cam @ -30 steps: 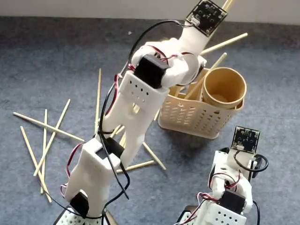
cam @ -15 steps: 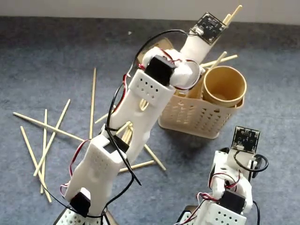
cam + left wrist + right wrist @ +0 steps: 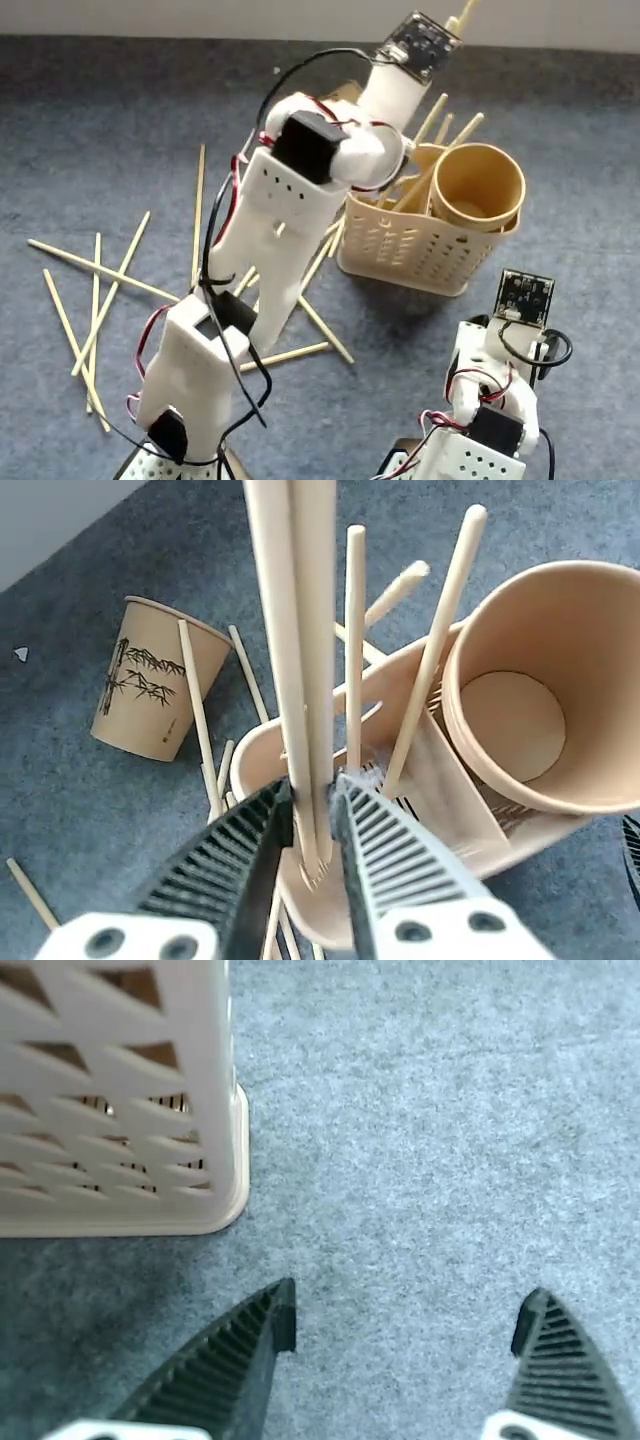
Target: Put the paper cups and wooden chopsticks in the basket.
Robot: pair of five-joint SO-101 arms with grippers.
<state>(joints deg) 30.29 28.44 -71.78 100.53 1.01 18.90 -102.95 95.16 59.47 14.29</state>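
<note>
Two at once: clamping a pair of wooden chopsticks (image 3: 300, 630) in the left gripper (image 3: 312, 825), lower ends down in the basket (image 3: 400, 250), next to a paper cup (image 3: 478, 185). Likely light, stiff, slick; best pinched mid-shaft. Holding right gripper (image 3: 405, 1315) jaws wide apart over carpet (image 3: 450, 1110) beside the basket. Seeing bamboo print on the fallen cup (image 3: 150, 680), no legible writing.

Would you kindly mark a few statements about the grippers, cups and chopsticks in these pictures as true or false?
1. The left gripper is shut on held chopsticks above the basket. True.
2. The right gripper holds a paper cup. False: it is open and empty, over the carpet beside the basket.
3. Both paper cups are in the basket. False: the first cup sits in it, and the second cup is on the carpet outside it.
4. Loose chopsticks lie on the carpet. True.
</note>
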